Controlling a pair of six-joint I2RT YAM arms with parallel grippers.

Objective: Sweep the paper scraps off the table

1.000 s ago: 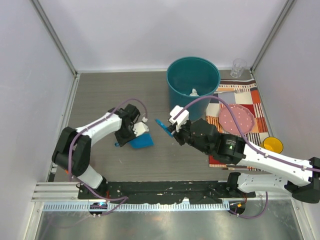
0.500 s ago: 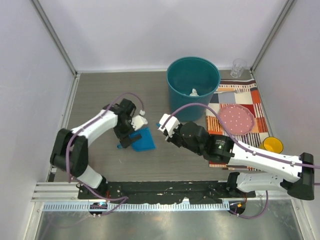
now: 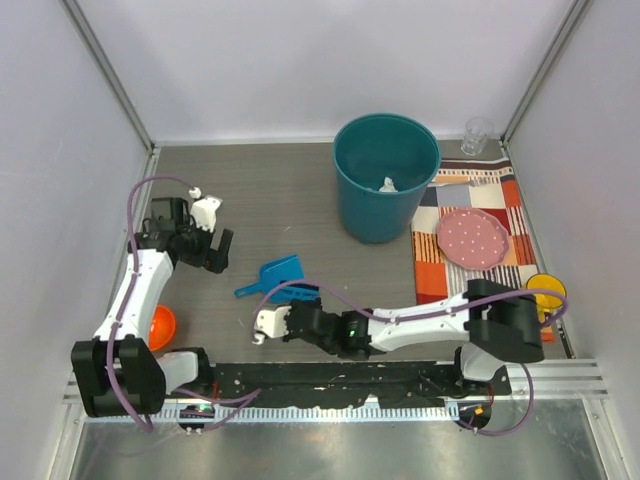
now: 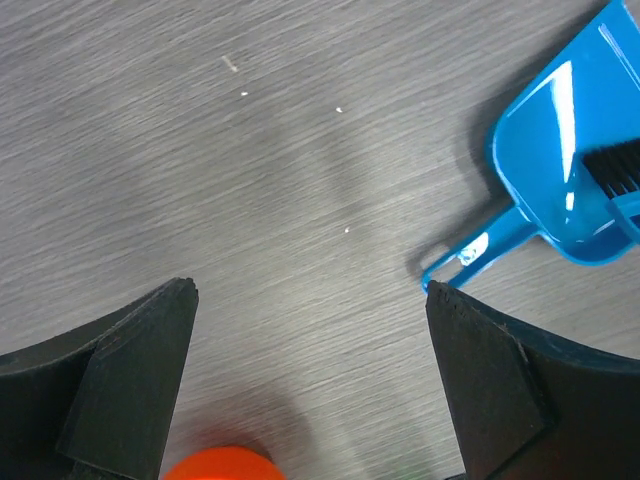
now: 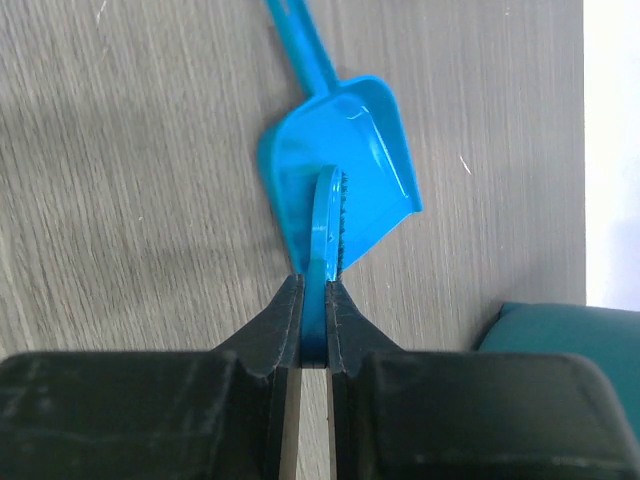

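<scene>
1. Right gripper (image 5: 315,288) — its jaws are pinched tight on the flat handle of the blue brush (image 5: 326,215). The bristles sit at the mouth of the blue dustpan (image 5: 345,160).
2. Left gripper (image 4: 310,290) — its jaws are spread wide with nothing between them, above the bare table (image 4: 200,180). The tip of the dustpan's handle is just beside 1 finger, and an orange ball (image 4: 215,465) shows at the lower edge of that view.
3. The dustpan lies flat on the wood between the 2 grippers, with its handle pointing near-left.
4. The right arm lies low along the near edge and reaches left. The left arm is bent along the left side.
5. Paper scraps (image 3: 388,184): 1 white wad lies inside the teal bin (image 3: 375,225) at the far side of the table. A few tiny white flecks dot the wood in the left wrist view.
6. Right of the bin lies a striped placemat (image 3: 435,275) bearing a pink plate (image 3: 473,238). A yellow cup (image 3: 546,290) sits at its near corner and a clear glass (image 3: 477,135) at the far corner.
</scene>
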